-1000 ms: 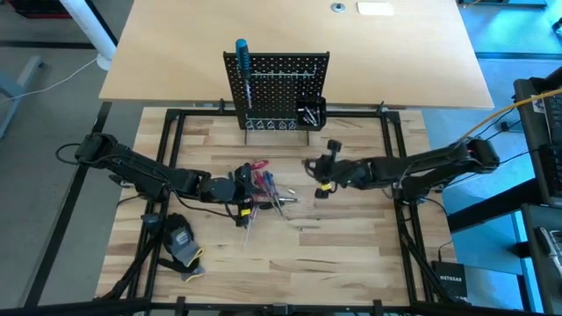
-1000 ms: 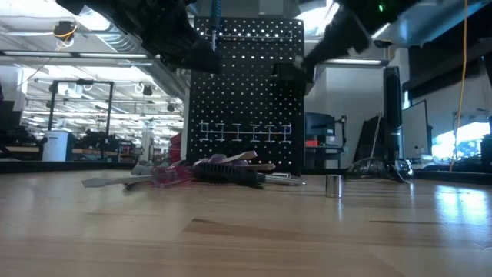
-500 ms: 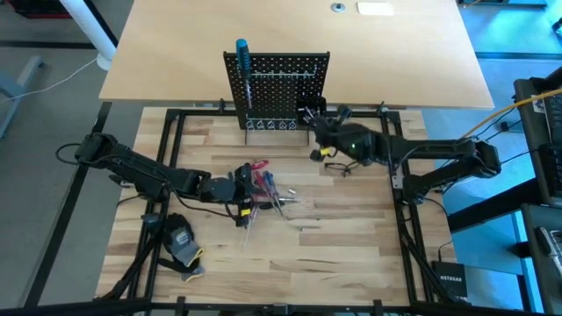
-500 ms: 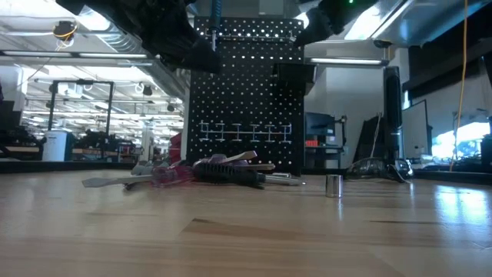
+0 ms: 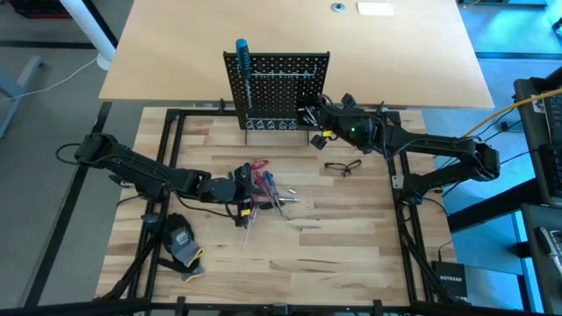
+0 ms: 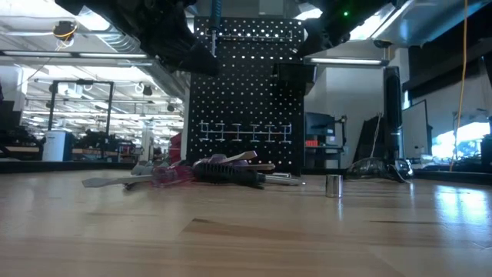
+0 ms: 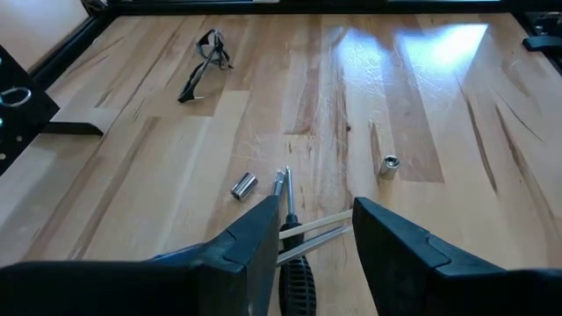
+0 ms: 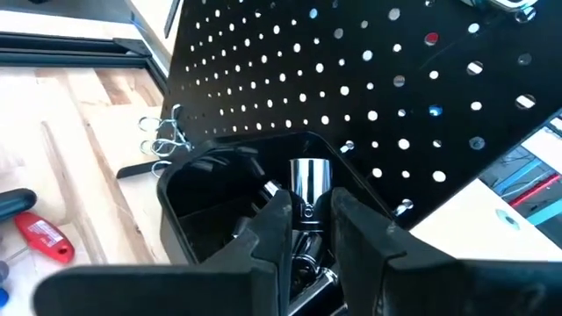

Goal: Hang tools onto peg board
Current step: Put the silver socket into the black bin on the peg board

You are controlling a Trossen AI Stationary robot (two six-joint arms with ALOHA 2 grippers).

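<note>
The black peg board [image 5: 277, 88] stands upright at the far side, with a blue-handled screwdriver [image 5: 241, 54] hanging at its left and a small black bin [image 8: 230, 211] at its lower right. My right gripper [image 8: 309, 209] hovers over that bin, shut on a silver bit [image 8: 309, 180]. A pile of tools [image 5: 263, 189] with red and black handles lies at mid-table. My left gripper [image 7: 312, 233] stands open above the pile, over a black-handled screwdriver [image 7: 294, 276], touching nothing. Loose silver bits [image 7: 244, 185] lie on the wood. My right gripper pinches the silver bit by its lower part [image 8: 309, 204] between its two fingertips. The fingers slant down toward the peg board from the table's right. The bit's shiny free end sticks out past the fingertips, clear of the table, above the bin's opening.
A black-and-yellow glove [image 5: 180, 241] lies near the front left. Safety glasses [image 5: 342, 167] lie on the wood right of the pile. Wire hooks [image 8: 162, 139] run along the board's foot. Another silver bit [image 6: 333, 185] stands on the table. A black frame edges the tabletop.
My right gripper has risen and swung from the middle of the table toward the far edge, ending at the bin on the peg board with the silver bit still between its fingers; it has also rolled somewhat. The glasses now show where the arm had been.
</note>
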